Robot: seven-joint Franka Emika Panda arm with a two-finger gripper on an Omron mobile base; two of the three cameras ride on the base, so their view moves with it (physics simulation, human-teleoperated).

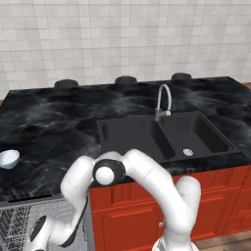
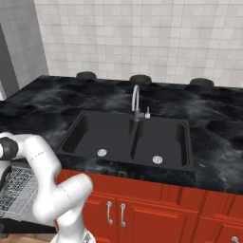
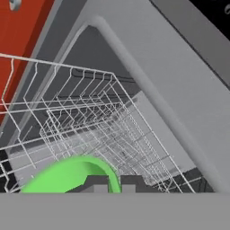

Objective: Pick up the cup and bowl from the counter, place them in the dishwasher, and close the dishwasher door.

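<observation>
The green cup sits low in the hand view, over the grey wire rack of the open dishwasher. My gripper is shut on the cup; its fingertips stand close together at the cup's rim. The arm bends down from the counter edge into the dishwasher at the lower left of the left base view. The white bowl rests on the black counter at its far left, above the dishwasher. The rack also appears beside the arm. I can make out the dishwasher door.
A matte black double sink with a curved metal tap is set in the middle of the counter. Red cabinet doors run below it, right of the dishwasher. A tiled wall stands behind the counter.
</observation>
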